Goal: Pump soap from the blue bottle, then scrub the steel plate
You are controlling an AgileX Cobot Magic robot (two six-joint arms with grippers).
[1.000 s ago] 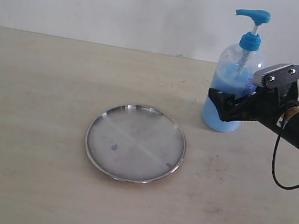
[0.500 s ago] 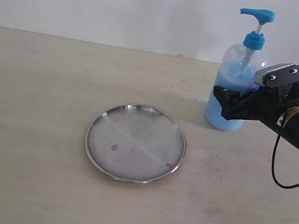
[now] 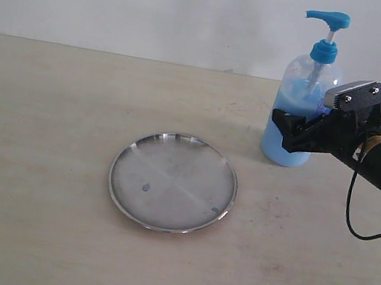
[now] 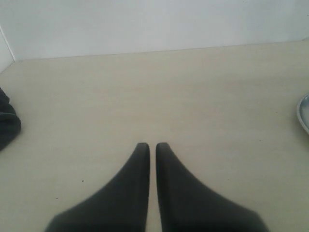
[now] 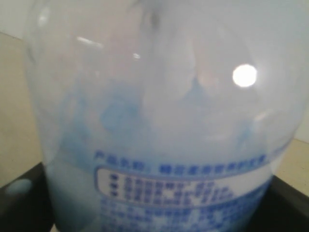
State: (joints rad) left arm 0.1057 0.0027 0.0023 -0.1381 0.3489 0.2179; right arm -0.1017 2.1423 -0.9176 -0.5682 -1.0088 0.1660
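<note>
The blue bottle (image 3: 306,78) stands upright on the surface (image 3: 50,103), behind and to the right of the steel plate (image 3: 172,181) and apart from it. Its lower body is clasped by the right jaws. The left jaws are pressed nearly together on nothing, over bare surface well away from the plate.

The pump head (image 3: 329,19) is not over the plate, so soap could be spilled on the surface if it were pressed here. The clear plastic looks smooth and yielding. It could be dented by too hard a squeeze, or let slip by too weak a one. Since the grip is low, the bottle could be tipped by an off-centre push on the head. Two small dark marks (image 3: 145,187) are seen on the plate, still to be scrubbed.
</note>
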